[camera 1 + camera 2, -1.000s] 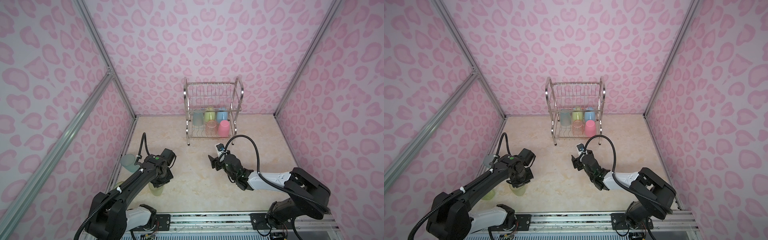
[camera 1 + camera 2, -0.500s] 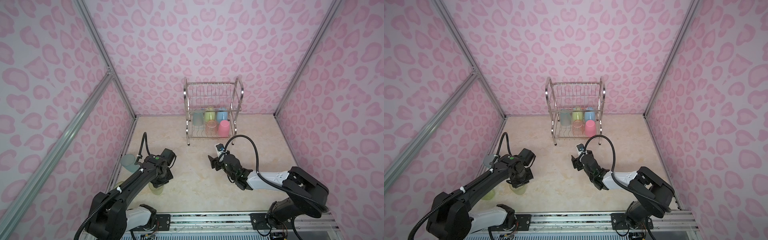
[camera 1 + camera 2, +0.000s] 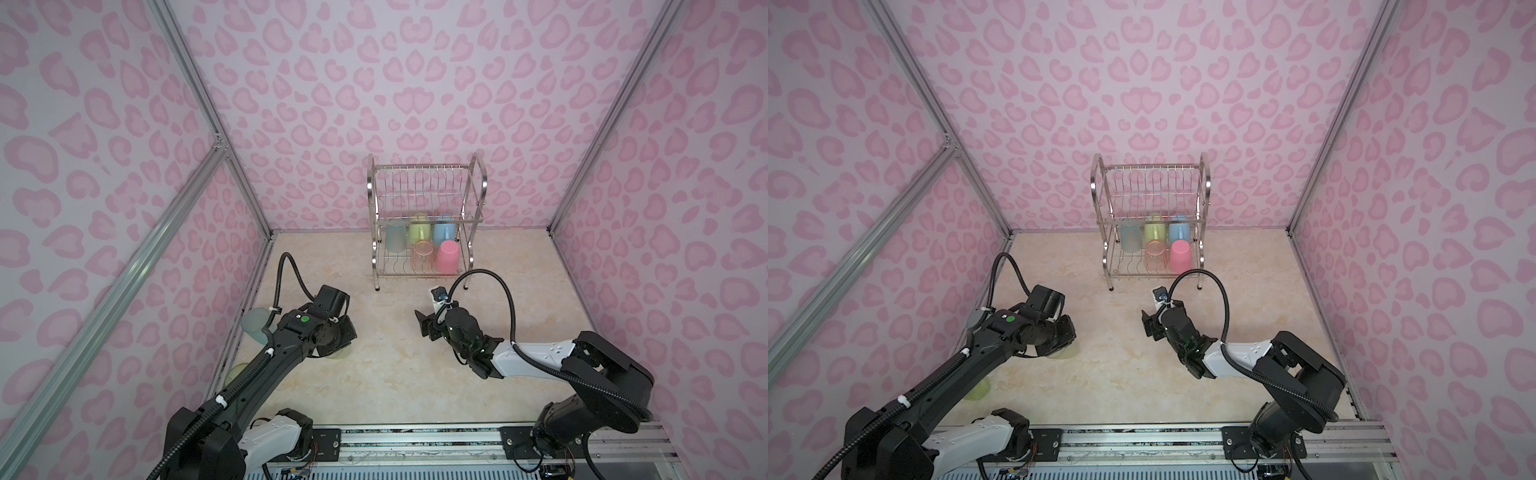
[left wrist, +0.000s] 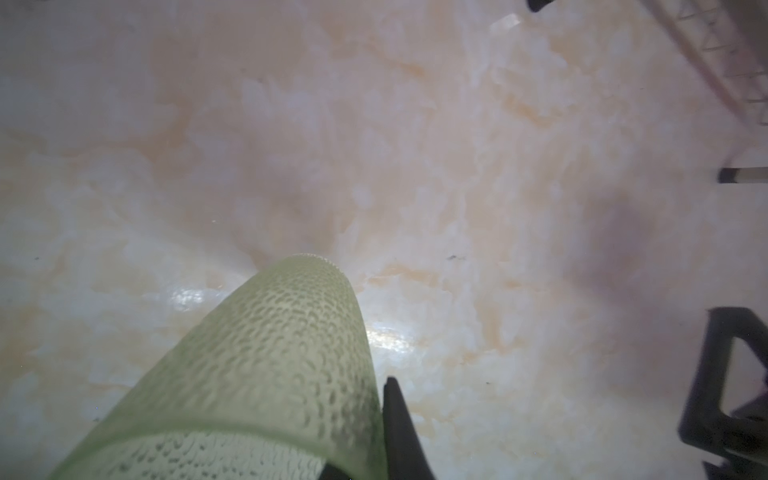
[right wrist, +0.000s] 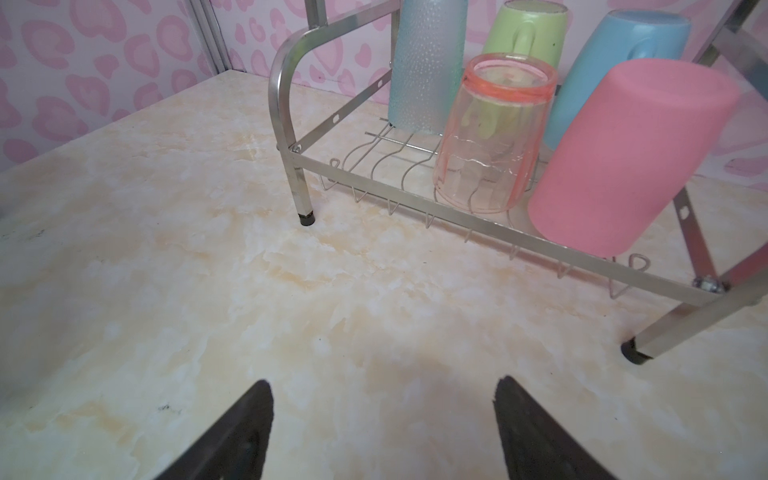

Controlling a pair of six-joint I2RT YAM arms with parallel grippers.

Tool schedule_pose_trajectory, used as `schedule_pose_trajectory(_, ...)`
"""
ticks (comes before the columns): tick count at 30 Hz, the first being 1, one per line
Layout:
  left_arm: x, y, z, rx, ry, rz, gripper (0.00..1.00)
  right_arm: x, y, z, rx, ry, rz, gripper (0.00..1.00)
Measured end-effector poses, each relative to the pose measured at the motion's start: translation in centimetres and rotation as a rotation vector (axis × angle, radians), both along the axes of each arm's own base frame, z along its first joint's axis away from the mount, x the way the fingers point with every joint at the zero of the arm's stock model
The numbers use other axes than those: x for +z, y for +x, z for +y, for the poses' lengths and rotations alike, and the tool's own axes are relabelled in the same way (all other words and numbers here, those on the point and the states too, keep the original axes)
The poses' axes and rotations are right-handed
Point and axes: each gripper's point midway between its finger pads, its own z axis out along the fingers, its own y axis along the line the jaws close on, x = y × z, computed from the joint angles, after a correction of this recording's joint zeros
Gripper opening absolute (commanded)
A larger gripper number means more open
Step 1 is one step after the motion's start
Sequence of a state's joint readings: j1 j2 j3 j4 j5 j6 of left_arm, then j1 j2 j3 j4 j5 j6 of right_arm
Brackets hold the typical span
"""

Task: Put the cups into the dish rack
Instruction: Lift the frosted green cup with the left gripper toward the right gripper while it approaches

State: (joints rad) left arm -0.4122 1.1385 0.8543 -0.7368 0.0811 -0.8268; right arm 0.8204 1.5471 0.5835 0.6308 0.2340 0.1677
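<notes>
The left gripper (image 3: 335, 337) is clamped on the wall of the yellow-green tumbler (image 4: 266, 353), with one finger (image 4: 397, 419) outside it; the tumbler's long axis runs from the jaws down toward the table (image 3: 395, 374), wide end at the gripper, narrow end lowest, close to upright; whether it touches the table I cannot tell; it is at the table's left, well apart from the dish rack (image 5: 300, 183); on the rack's lower tier the pale blue tumbler (image 5: 426, 66), green mug (image 5: 528, 29), blue mug (image 5: 623, 41), orange-pink tumbler (image 5: 490, 137) and tilted pink tumbler (image 5: 623, 158) stand mouth-down; the right gripper (image 5: 382, 386) hangs empty over the table, jaws apart, facing the rack; a second ago more of the held tumbler showed below the left arm, nearer the front; now only a sliver peeks past the gripper, which has shifted slightly toward the rack; the right arm has hardly moved.
</notes>
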Motion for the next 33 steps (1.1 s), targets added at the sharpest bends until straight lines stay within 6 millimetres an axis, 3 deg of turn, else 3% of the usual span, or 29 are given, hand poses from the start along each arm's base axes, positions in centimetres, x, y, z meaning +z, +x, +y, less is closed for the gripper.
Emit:
schedule_pose_trajectory(5, 2.0, 2.3, -3.5, -0.071, -0.174, -0.107, 0.03, 0.2, 0.4, -0.3, -0.009, 0.043, 0.019, 0.84)
schedule_pose_trajectory(9, 3.7, 4.1, -5.9, -0.129, -0.284, -0.191, 0.03, 1.5, 1.1, -1.1, -0.032, 0.141, 0.038, 0.84)
schedule_pose_trajectory(17, 8.4, 7.9, -9.7, -0.241, -0.45, -0.399, 0.03, 6.6, 3.4, -2.5, -0.116, 0.415, 0.107, 0.86)
schedule_pose_trajectory(23, 11.3, 9.8, -11.5, -0.306, -0.535, -0.535, 0.03, 10.0, 3.4, -2.6, -0.14, 0.587, 0.191, 0.88)
schedule_pose_trajectory(28, 13.7, 10.3, -12.3, -0.341, -0.591, -0.627, 0.03, 13.4, 3.1, -3.5, -0.174, 0.708, 0.214, 0.89)
schedule_pose_trajectory(33, 15.4, 10.5, -12.6, -0.351, -0.636, -0.685, 0.03, 15.2, 3.1, -4.4, -0.206, 0.814, 0.25, 0.89)
